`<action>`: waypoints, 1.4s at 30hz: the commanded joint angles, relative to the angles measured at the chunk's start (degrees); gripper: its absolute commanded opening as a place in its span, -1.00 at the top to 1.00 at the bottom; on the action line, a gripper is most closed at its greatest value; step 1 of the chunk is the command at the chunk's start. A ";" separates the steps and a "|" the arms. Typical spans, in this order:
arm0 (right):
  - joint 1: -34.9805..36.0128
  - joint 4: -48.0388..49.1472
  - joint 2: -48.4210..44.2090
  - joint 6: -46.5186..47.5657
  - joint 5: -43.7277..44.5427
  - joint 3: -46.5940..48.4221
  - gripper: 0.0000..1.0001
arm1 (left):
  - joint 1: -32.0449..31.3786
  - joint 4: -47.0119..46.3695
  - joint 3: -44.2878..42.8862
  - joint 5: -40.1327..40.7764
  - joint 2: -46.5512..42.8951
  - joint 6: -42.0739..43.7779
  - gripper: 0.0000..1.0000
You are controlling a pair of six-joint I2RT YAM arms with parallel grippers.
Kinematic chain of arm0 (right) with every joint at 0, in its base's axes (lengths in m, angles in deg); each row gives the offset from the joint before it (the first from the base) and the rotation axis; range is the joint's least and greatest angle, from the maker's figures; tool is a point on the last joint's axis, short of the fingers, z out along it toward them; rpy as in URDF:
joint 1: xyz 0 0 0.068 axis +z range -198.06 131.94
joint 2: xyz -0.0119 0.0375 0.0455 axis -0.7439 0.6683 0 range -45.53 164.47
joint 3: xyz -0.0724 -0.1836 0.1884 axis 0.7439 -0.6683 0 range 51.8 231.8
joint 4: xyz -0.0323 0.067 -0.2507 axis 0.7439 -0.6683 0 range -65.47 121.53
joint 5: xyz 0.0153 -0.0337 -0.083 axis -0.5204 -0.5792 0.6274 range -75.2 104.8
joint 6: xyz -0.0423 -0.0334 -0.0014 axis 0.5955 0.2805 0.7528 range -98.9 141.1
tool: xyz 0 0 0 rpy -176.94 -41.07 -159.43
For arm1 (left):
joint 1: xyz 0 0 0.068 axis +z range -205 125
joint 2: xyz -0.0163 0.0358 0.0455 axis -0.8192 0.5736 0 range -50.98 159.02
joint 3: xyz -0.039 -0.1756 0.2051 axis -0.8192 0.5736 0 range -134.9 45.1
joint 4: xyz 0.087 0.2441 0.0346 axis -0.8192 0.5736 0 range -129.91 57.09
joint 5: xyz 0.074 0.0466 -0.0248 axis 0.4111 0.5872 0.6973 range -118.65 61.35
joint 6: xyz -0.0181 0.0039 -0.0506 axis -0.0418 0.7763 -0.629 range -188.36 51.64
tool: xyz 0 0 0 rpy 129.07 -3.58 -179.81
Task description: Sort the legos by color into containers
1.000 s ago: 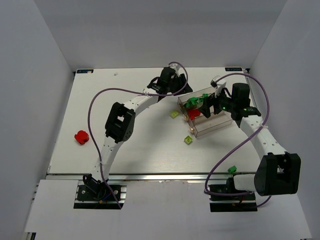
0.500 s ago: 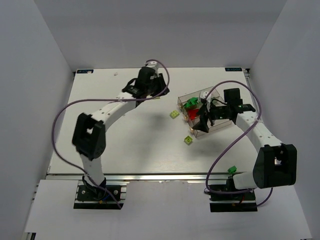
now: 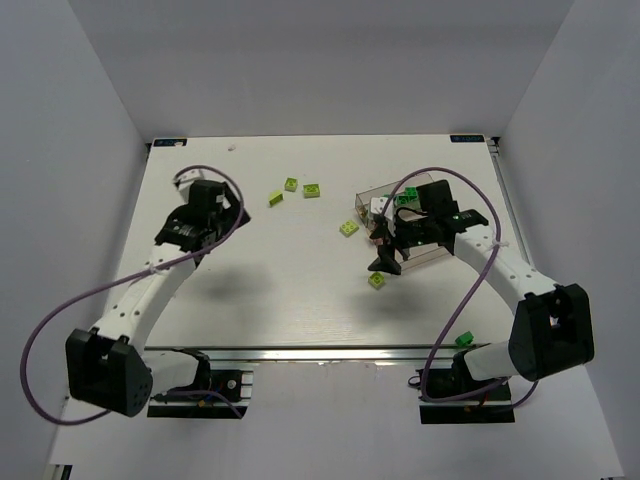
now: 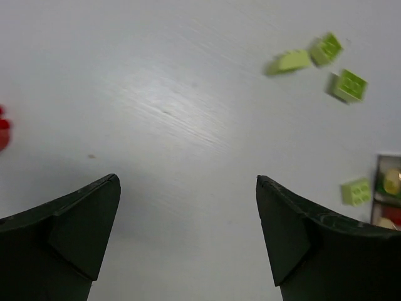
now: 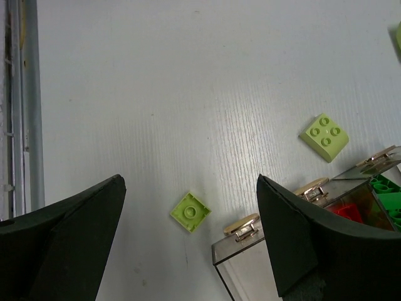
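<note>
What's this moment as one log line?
left gripper: open, empty | right gripper: open, near lime brick | tray: red bricks, green bricks inside

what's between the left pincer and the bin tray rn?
Between the left pincer and the tray: four lime bricks, a cluster of three and a lone brick beside the tray. Shows in left wrist and top views.

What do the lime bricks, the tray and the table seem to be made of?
Lime bricks: probably moulded plastic, with a smooth surface, even colour and crisp studs.
Tray: likely clear, smoky plastic, since a red brick shows through its wall.
Table: white with faint grain lines and a soft sheen. It could be painted wood or laminate; I cannot tell which.
</note>
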 commanded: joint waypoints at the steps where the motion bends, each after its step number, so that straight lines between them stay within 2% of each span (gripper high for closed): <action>1: 1.10 3.41 0.58 -3.63 1.29 1.66 -0.79 | 5.30 10.29 2.07 7.20 -5.26 -3.58 -0.96; 8: 3.47 11.93 1.81 -15.75 5.42 1.57 -0.79 | 16.73 16.10 5.76 3.52 -7.02 -1.65 -0.96; 9: 3.74 12.90 1.99 -16.81 5.52 1.66 -0.79 | 20.93 16.10 6.12 1.60 -7.02 -0.86 -0.96; 12: 4.62 14.40 2.87 -19.89 5.34 2.27 -0.79 | 27.70 15.67 7.96 -0.96 -6.41 2.65 -0.96; 17: 5.24 16.42 3.05 -23.06 4.99 2.18 -0.79 | 34.85 13.65 8.85 -4.74 -2.56 7.67 -0.96; 27: 5.33 17.04 2.96 -23.76 3.59 2.36 -0.79 | 37.75 7.85 5.77 -6.77 13.08 12.68 -0.96; 36: 5.33 17.57 3.40 -24.56 3.41 2.53 -0.79 | 39.42 3.98 1.20 -6.33 21.01 14.09 -0.96; 39: 5.33 17.57 3.66 -24.73 3.50 2.80 -0.79 | 40.21 3.54 0.41 -7.47 22.68 13.91 -0.81; 40: 5.33 17.57 3.75 -24.73 3.50 2.89 -0.79 | 40.39 3.45 0.41 -7.91 23.47 13.91 -0.64; 42: 5.33 17.39 3.84 -24.73 3.67 2.97 -0.79 | 40.48 3.01 0.49 -8.79 24.09 13.56 -0.55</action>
